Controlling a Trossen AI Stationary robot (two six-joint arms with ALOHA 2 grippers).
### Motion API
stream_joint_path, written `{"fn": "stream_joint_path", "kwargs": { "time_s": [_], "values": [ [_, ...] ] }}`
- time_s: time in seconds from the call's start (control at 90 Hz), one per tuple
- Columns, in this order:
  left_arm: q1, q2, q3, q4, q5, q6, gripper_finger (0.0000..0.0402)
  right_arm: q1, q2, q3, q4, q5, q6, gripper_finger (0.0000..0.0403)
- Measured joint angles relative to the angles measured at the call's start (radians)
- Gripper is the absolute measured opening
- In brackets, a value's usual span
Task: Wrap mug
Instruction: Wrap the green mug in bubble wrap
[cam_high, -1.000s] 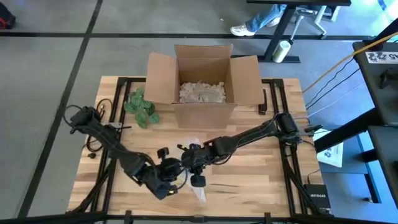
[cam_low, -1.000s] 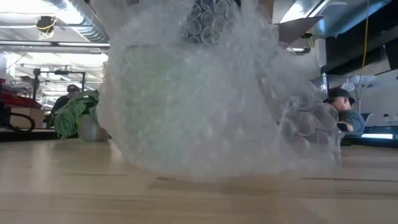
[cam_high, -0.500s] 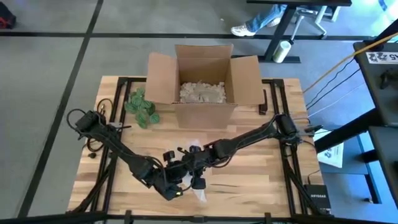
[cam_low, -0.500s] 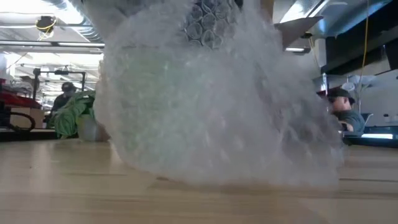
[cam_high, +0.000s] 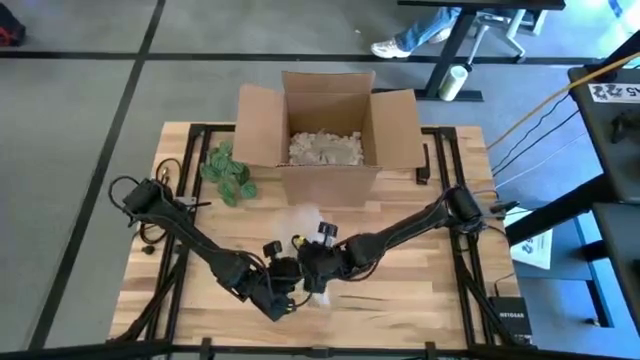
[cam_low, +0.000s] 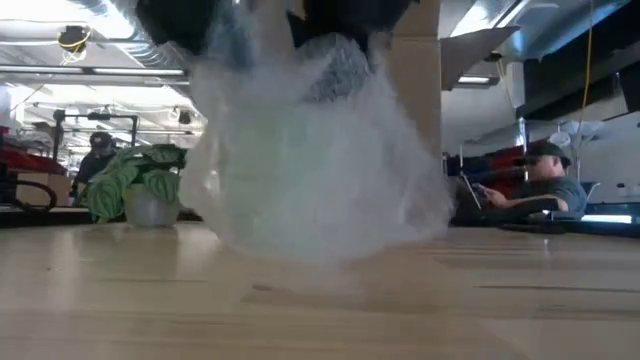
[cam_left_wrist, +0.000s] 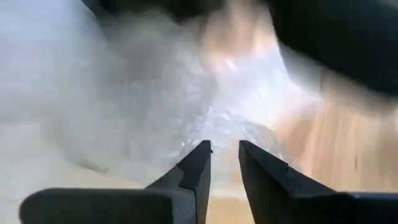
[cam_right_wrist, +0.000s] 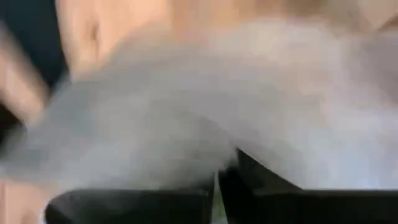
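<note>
Both arms converge at the near middle of the table, over a bundle of bubble wrap. The left gripper sits low against the sheet with its fingers drawn narrow, a slim gap between the tips; whether a fold of film lies pinched in that gap cannot be told. The right gripper has its fingers pressed together with the wrap running right up to them, and appears to be clamped on the sheet.

The mug itself is not distinguishable. It is presumably inside the bundle, which in the low view hangs from the grippers and bulges just above or on the boards; contact with the table cannot be confirmed.

Judgement on the step in hand, closing the wrap round the mug: each gripper should hold a separate edge, keep the film taut, and fold one flap over the other without lifting the load so high that the mug slides out of an open end.

The high view shows only a pale patch between the two wrists. The cardboard box of packing fill and the small potted plant stand close together behind.
</note>
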Motion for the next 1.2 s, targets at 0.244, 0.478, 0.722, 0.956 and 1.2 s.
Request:
{"fn": "stream_joint_path", "kwargs": {
  "time_s": [0.244,0.478,0.722,0.956,1.2],
  "values": [
    [0.004,-0.004,0.001,0.008,-0.018,0.022,0.0068,0.002,-0.132,0.004,0.030,-0.124,-0.027,0.0000],
    [0.009,-0.010,0.003,-0.004,-0.031,0.023,0.0068,0.007,-0.152,0.002,0.083,-0.194,-0.045,0.0000],
    [0.002,-0.059,0.002,-0.018,-0.030,0.029,0.0068,0.009,-0.150,0.002,-0.062,-0.186,0.007,0.0000],
    [-0.004,-0.118,0.003,-0.060,-0.060,-0.003,0.0068,0.014,-0.143,-0.061,-0.069,-0.186,0.035,0.0002],
    [-0.013,-0.121,0.003,-0.093,-0.079,-0.045,0.0068,0.029,-0.140,-0.160,0.091,-0.277,0.013,0.0046]
  ]
}}
